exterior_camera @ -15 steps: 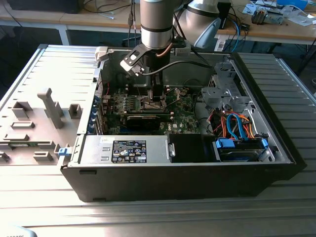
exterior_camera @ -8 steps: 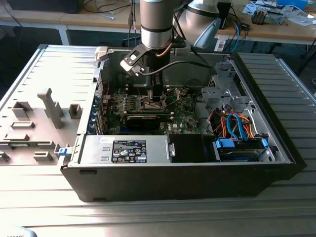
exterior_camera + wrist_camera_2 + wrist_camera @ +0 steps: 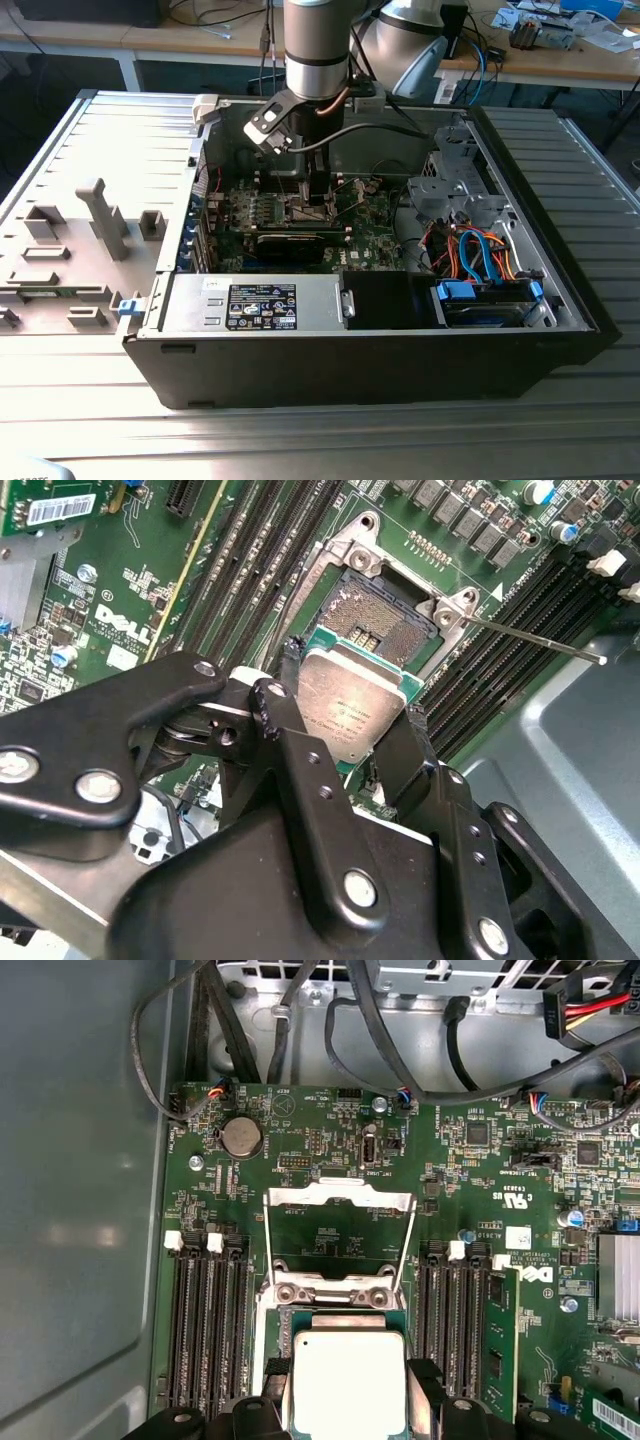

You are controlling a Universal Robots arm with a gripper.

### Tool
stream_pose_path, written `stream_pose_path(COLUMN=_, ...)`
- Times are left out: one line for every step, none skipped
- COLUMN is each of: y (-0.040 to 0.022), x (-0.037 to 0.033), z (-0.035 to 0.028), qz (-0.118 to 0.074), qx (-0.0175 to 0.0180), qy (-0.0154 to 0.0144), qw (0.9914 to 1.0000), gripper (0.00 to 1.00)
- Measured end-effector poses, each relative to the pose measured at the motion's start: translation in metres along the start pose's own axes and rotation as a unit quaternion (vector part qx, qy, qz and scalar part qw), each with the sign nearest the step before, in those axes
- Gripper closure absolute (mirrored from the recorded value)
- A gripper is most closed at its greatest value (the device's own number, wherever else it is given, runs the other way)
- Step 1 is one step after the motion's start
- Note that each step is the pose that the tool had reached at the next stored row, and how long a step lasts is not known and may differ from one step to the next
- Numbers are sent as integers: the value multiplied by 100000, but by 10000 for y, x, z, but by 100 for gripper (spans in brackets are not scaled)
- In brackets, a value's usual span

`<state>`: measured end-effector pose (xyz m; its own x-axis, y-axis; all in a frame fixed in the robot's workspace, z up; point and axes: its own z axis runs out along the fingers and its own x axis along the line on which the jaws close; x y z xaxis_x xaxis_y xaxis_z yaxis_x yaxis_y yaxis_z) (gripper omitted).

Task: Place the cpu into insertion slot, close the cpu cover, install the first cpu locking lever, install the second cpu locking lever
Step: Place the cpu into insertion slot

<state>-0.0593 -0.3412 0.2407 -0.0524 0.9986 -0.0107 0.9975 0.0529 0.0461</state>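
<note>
One gripper (image 3: 352, 692) is clenching the cpu (image 3: 347, 1380), hovering over the insertion slot (image 3: 375, 615), bare in the second wrist view; the first wrist view is showing the cpu cover (image 3: 340, 1195) lying open beyond.

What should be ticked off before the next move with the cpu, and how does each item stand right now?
1. Grip on the cpu: ok. The jaws of the gripper are shut on two opposite edges.
2. insertion slot free: ok. Its dark contact field lies bare.
3. cpu cover out of the way: ok. It is swung open, off the slot.
4. locking lever released: ok. The thin rod points away from the slot.
5. cpu square to the slot: cannot tell.
6. cpu seated: not ok. It is held in the jaws, not in the slot.
</note>
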Motion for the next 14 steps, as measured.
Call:
stream_pose_path(y=0, x=2, z=1, qz=2, qx=2, qy=1, qw=100000, gripper=46)
stream_pose_path(y=0, x=3, z=3, qz=0, qx=0, qy=2, qw=100000, gripper=46)
stream_pose_path(y=0, x=5, z=5, qz=2, qx=0, qy=2, qw=100000, gripper=46)
stream_pose_path(y=0, x=8, z=6, qz=4, qx=2, qy=-2, qw=100000, gripper=46)
stream_pose_path(y=0, x=13, z=9, qz=3, qx=4, qy=-3, qw=100000, gripper=46)
stream_pose_path(y=0, x=21, z=12, qz=4, qx=4, qy=4, qw=100000, gripper=46)
stream_pose_path(y=0, x=24, z=13, qz=2, qx=6, qy=0, qw=100000, gripper=46)
stream_pose_path(y=1, x=28, z=16, qz=-3, qx=2, qy=3, qw=100000, gripper=46)
stream_pose_path(y=0, x=35, z=23, qz=6, qx=4, qy=-3, qw=100000, gripper=46)
stream_pose_path(y=1, x=40, z=25, qz=3, qx=8, qy=-9, qw=100000, gripper=46)
stream_pose_path(y=1, x=46, z=29, qz=0, qx=7, qy=-9, qw=100000, gripper=46)
stream_pose_path(y=2, x=64, z=36, qz=0, qx=3, qy=-6, qw=100000, gripper=46)
stream_pose_path(y=2, x=71, z=42, qz=0, qx=3, qy=-2, qw=100000, gripper=46)
stream_pose_path(y=1, x=76, z=50, qz=0, qx=2, qy=6, qw=100000, gripper=46)
